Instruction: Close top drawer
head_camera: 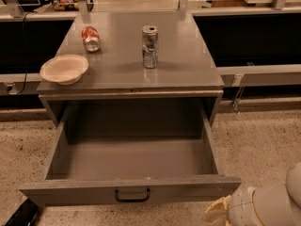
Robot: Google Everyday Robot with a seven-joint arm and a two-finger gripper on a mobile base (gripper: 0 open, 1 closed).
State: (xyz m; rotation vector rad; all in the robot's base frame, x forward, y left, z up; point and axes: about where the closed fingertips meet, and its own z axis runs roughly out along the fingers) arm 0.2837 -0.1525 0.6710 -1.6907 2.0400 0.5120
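Observation:
The top drawer (pixel 131 189) is a wide, deep grey drawer pulled fully out of the grey cabinet, its inside empty. Its plain grey front faces me low in the camera view, with a small black handle (pixel 132 195) at its centre. My gripper (pixel 217 213) shows only as a pale, cream-coloured tip at the bottom right, in front of and just below the right end of the drawer front, on the end of the white arm (pixel 275 204). It is apart from the handle, well to its right.
On the cabinet top (pixel 188 65) lie a white bowl (pixel 64 68) at the left front, a red can on its side (pixel 91 38) behind it and an upright silver can (pixel 150 46) in the middle. Speckled floor surrounds the cabinet. A dark object (pixel 21 214) lies at bottom left.

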